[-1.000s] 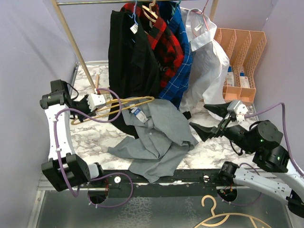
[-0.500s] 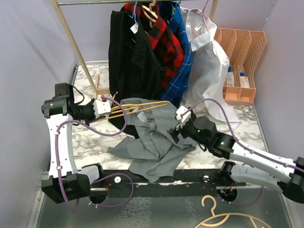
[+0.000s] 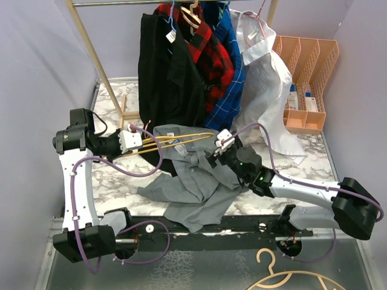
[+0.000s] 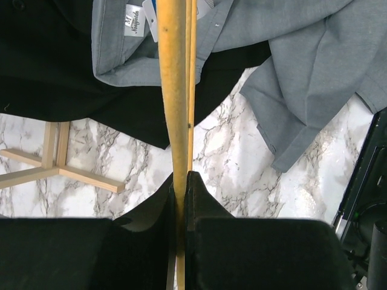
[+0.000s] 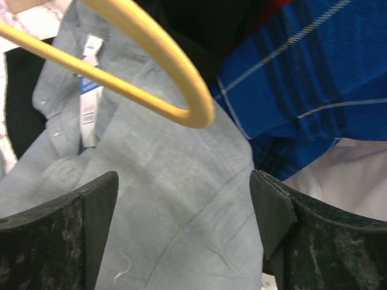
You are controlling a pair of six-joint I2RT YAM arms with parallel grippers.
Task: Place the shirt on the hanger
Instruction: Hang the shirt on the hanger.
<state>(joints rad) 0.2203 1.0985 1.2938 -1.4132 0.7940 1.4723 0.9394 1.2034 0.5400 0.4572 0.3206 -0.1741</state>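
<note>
The light-grey shirt (image 3: 193, 175) lies crumpled on the marble table, collar toward the rail. My left gripper (image 3: 140, 144) is shut on the yellow hanger (image 3: 175, 140) and holds it level, its far end over the shirt's collar. In the left wrist view the hanger (image 4: 172, 90) runs up from between my shut fingers (image 4: 181, 178) across the collar (image 4: 121, 54). My right gripper (image 3: 219, 151) is open, hovering over the shirt's shoulder. In the right wrist view the hanger's rounded end (image 5: 151, 78) is held above the shirt (image 5: 169, 199), just beyond my open gripper (image 5: 184, 211).
A rail at the back holds a black garment (image 3: 166, 78), red and blue plaid shirts (image 3: 227, 72) and a white shirt (image 3: 263, 78), hanging down close to the grey shirt. An orange organiser (image 3: 305, 78) stands back right. A tan hanger (image 3: 284, 278) lies below the table's near edge.
My right arm has swung left from the table's right side to above the shirt's shoulder. My left gripper has carried the hanger to the right, over the collar.
</note>
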